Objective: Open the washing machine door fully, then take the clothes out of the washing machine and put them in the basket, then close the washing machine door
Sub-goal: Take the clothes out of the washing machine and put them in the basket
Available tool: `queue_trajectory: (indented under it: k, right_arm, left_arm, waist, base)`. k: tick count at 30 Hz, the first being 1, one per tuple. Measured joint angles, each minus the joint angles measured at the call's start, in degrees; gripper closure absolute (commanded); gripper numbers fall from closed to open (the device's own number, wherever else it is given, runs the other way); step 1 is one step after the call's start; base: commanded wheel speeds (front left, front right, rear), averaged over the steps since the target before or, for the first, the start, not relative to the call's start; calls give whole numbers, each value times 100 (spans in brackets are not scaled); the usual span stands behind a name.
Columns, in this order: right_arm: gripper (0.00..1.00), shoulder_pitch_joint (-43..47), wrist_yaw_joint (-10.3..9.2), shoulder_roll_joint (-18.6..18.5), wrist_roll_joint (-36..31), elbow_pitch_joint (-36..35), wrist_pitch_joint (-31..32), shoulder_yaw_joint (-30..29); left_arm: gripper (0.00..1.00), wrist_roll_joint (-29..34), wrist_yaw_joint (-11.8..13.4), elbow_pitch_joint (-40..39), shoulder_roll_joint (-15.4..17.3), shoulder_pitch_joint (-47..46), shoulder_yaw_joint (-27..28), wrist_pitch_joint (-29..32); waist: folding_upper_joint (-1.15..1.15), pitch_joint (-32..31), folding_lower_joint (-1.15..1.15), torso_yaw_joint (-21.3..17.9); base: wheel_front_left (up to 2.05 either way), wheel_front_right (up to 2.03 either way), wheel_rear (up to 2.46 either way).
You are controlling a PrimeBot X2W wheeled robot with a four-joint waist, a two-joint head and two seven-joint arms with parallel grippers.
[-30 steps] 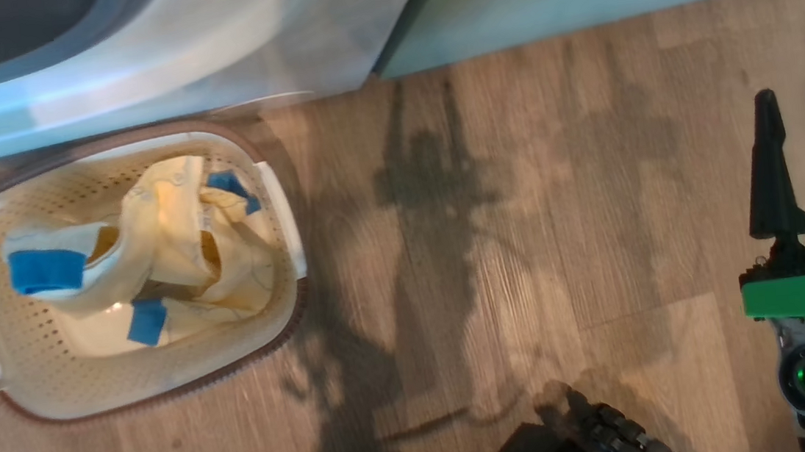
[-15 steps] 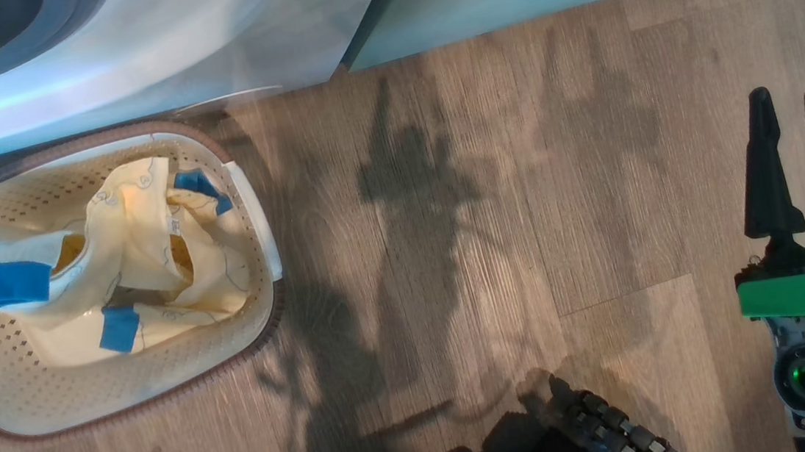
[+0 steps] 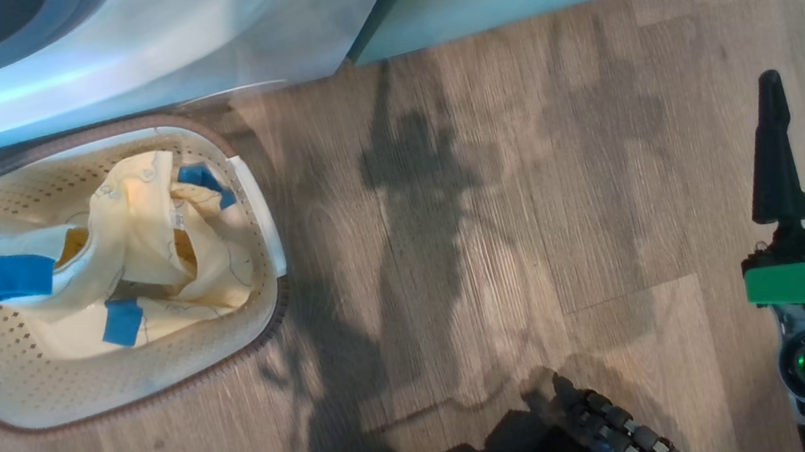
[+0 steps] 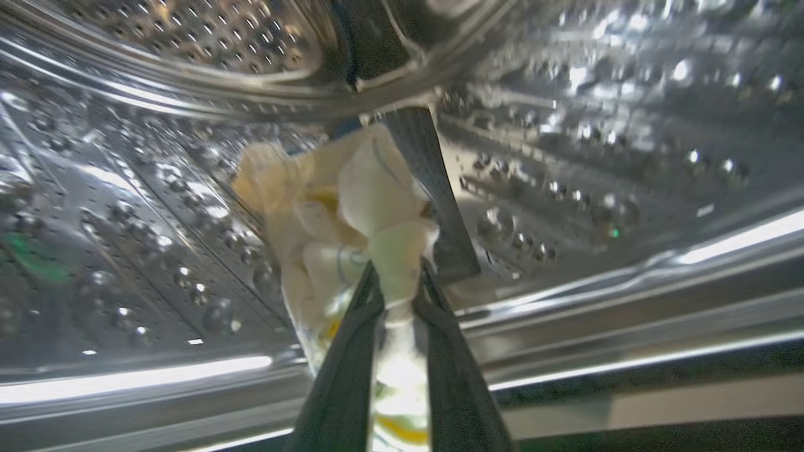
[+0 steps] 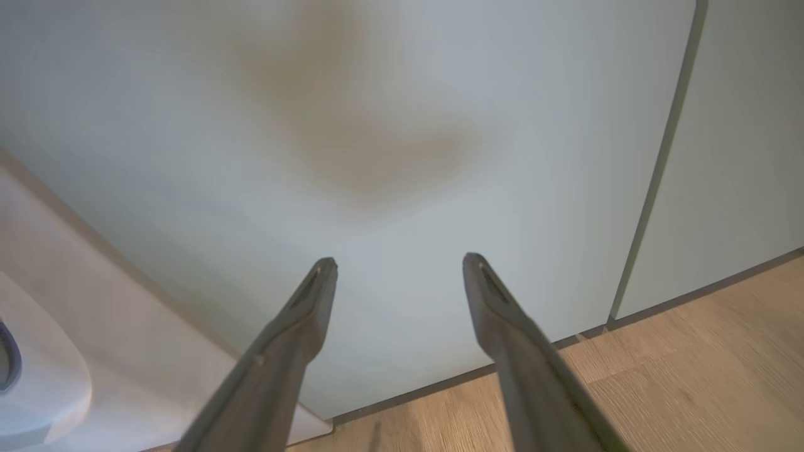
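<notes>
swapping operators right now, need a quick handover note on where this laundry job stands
Left gripper: inside the drum, shut on a pale yellow garment.
Right gripper: open, holding nothing, above the floor, facing the cabinet panel.
Basket: on the floor in front of the washing machine, with one yellow garment with blue cuffs already in it.
Done: one garment is in the basket.
Left: pull the held garment out, drop it in the basket, check the drum for more, then close the door.
</notes>
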Motion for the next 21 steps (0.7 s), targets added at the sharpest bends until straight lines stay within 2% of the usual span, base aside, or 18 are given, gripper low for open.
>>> queue_trajectory:
  k: [4, 9, 21]
  right_arm:
    - [0, 3, 0, 0, -23, 7, 0, -48]
    - [0, 4, 0, -1, -181, 5, 0, -204]
    - [0, 49, 0, -1, -725, -24, -1, -453]
  left_arm:
    - [100, -8, 209, -151, -45, 81, 138, -684]
    - [100, -205, 447, -409, -390, 577, 339, -1701]
    - [100, -747, 659, -1277, -1099, 2416, 855, -3909]
  waist:
    - [0, -62, 0, 85]
    - [0, -164, 0, 250]
    - [0, -556, -1, 701]
  base:
    - [0, 0, 0]
    - [0, 0, 0]
    - [0, 0, 0]
